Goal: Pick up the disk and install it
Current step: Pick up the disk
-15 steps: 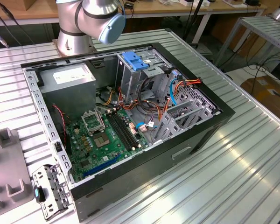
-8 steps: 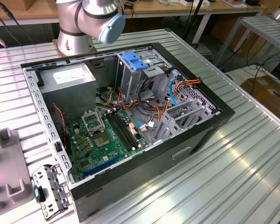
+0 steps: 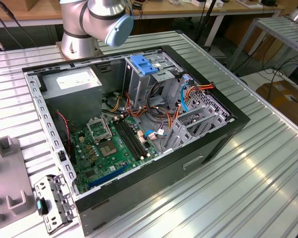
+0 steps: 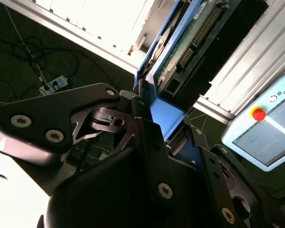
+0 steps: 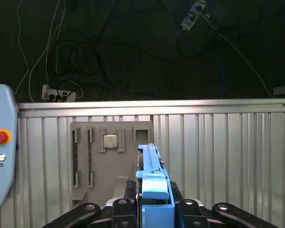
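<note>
Clamped tight in the gripper (image 5: pixel 154 206) by its blue carrier end: disk (image 5: pixel 148 161), edge-on in the first wrist view. Just beyond, a grey tray (image 5: pixel 114 166) on the table (image 5: pixel 228 156); the disk is lifted clear of it. Looks like the pick-up step, install not yet done. Calls for squaring the rails to the cage (image 3: pixel 134 87) in the open case (image 3: pixel 228 134).

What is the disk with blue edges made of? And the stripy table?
The disk: blue rails look like smooth, slightly glossy plastic; the second wrist view shows a green circuit board on a dark body, maybe metal. The table: ribbed, silvery, light-catching, so probably aluminium.
</note>
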`<state>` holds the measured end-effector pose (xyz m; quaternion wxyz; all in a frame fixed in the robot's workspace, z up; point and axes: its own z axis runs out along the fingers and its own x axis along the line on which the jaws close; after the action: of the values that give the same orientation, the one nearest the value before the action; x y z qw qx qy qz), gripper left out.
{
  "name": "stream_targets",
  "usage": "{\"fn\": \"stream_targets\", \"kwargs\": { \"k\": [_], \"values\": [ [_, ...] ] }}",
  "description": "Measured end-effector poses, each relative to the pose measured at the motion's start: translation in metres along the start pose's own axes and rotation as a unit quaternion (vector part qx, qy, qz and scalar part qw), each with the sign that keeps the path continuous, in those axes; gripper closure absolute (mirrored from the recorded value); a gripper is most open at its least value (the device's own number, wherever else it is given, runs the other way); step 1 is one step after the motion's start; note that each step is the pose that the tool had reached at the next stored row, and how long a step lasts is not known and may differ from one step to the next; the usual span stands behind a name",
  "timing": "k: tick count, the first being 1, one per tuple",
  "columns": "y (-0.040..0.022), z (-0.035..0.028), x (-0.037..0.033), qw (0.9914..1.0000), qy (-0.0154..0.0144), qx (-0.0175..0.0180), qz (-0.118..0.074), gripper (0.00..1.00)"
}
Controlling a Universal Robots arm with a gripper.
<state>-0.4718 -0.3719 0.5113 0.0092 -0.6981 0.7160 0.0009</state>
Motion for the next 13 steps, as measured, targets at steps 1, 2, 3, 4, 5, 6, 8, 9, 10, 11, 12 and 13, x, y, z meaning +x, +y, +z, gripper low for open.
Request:
{"fn": "stream_targets", "kwargs": {
  "k": [1,2,3,4,5,6,8,9,10,11,12,13],
  "values": [
    [0.0000,-0.0005,0.0000,1.00000,0.0000,0.0000,0.000,0.63],
    [0.0000,-0.0009,0.0000,1.00000,0.0000,0.0000,0.000,0.63],
    [0.0000,-0.0012,0.0000,1.00000,0.0000,0.0000,0.000,0.63],
    [0.0000,-0.0012,0.0000,1.00000,0.0000,0.0001,0.000,0.63],
    [0.0000,-0.0012,0.0000,1.00000,0.0000,0.0001,0.000,0.63],
    [0.0000,-0.0013,0.0000,1.00000,0.0000,0.0000,0.000,0.63],
    [0.0000,-0.0014,0.0000,1.00000,0.0000,0.0000,0.000,0.63],
    [0.0000,-0.0015,0.0000,1.00000,0.0000,0.0000,0.000,0.63],
    [0.0000,-0.0016,0.0000,1.00000,0.0000,0.0000,0.000,0.63],
    [0.0000,-0.0016,0.0000,1.00000,0.0000,0.0000,0.000,0.63],
    [-0.0002,-0.0015,-0.0001,1.00000,-0.0001,0.0001,0.000,0.63],
    [-0.0005,-0.0015,-0.0001,1.00000,0.0000,0.0000,0.000,0.63]
  ]
}}
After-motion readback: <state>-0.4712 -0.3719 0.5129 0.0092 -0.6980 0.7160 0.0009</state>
